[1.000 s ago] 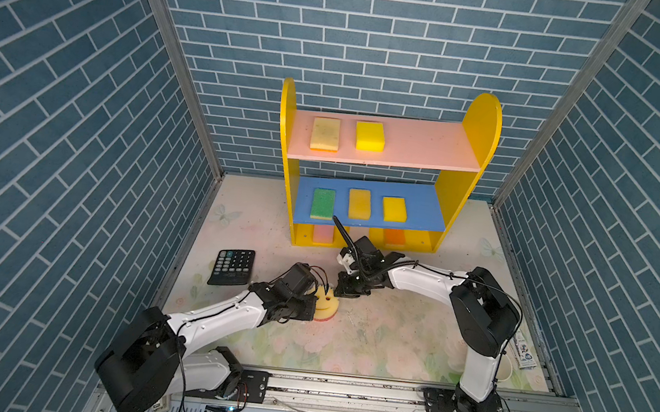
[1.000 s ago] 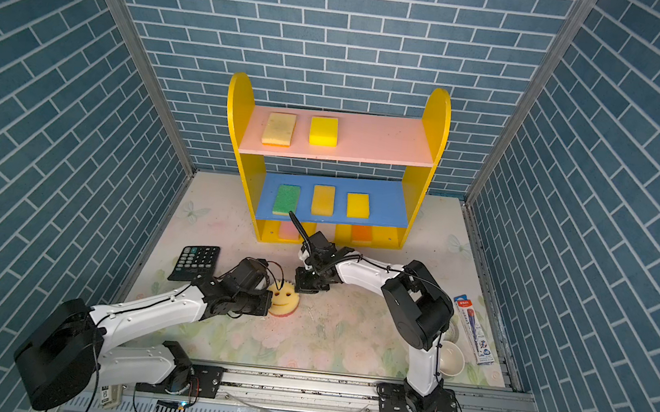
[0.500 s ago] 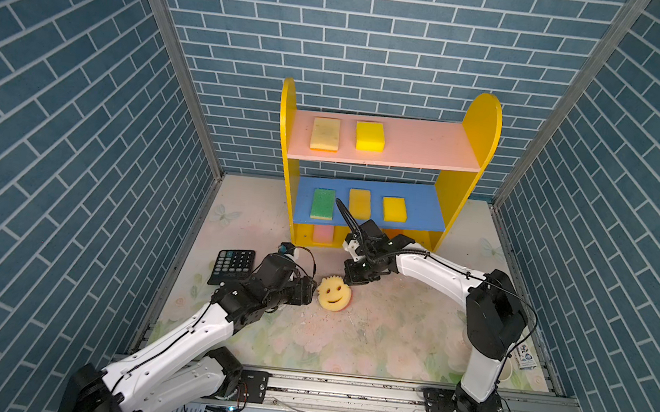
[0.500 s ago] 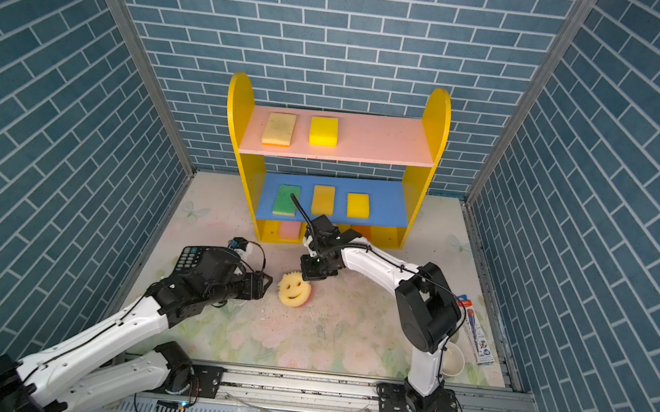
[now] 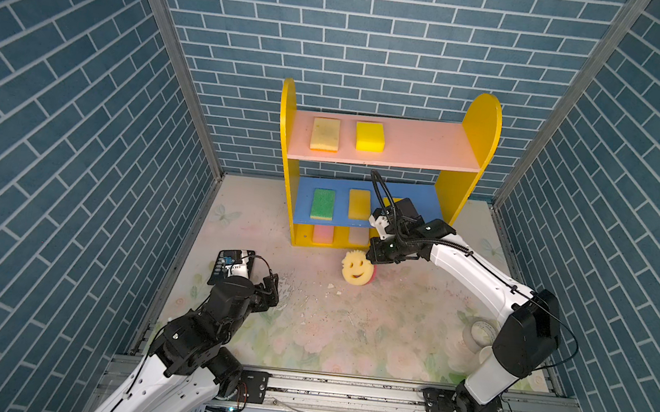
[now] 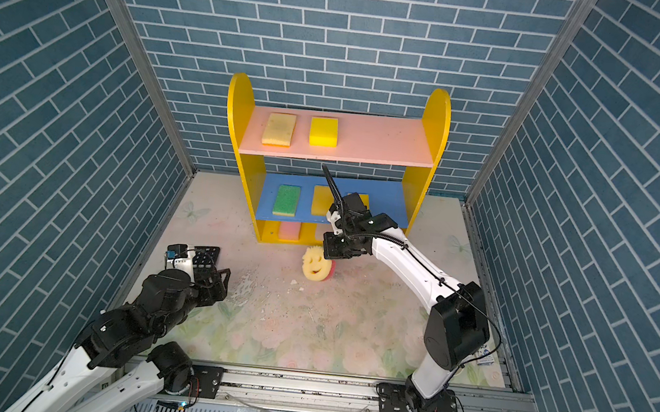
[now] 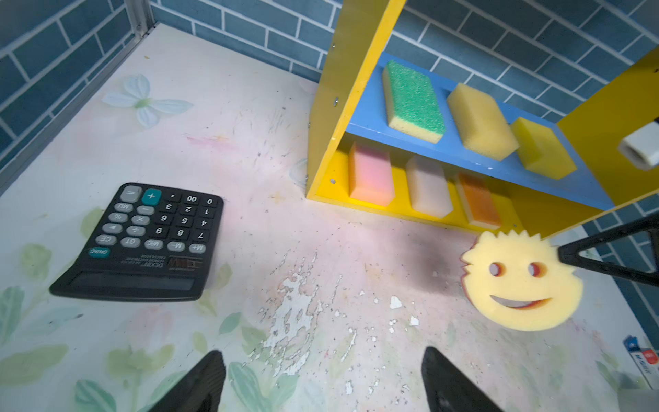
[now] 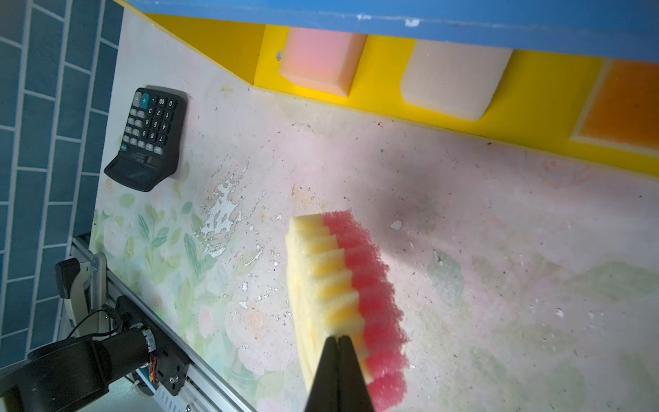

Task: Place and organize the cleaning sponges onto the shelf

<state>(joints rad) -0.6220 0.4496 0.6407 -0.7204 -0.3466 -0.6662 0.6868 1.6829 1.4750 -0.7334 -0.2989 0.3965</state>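
The shelf (image 5: 422,150) held eight rectangular sponges (image 5: 370,136): two top, three middle, three below. The right tool (image 8: 338,340) pinched the smiley sponge (image 5: 356,269); the left tool (image 7: 321,356) stood open.

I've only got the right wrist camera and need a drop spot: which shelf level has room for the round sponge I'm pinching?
Observer: The pink top board holds only a tan sponge and a yellow sponge, both toward its left end; its right half is bare.
Operator: And the blue one?
Observer: The blue middle board carries three in a row: green pad, pale yellow pad, bright yellow block.
Operator: Left arm in my way?
Observer: No. The left gripper is open beside the calculator, apart from your smiley sponge.
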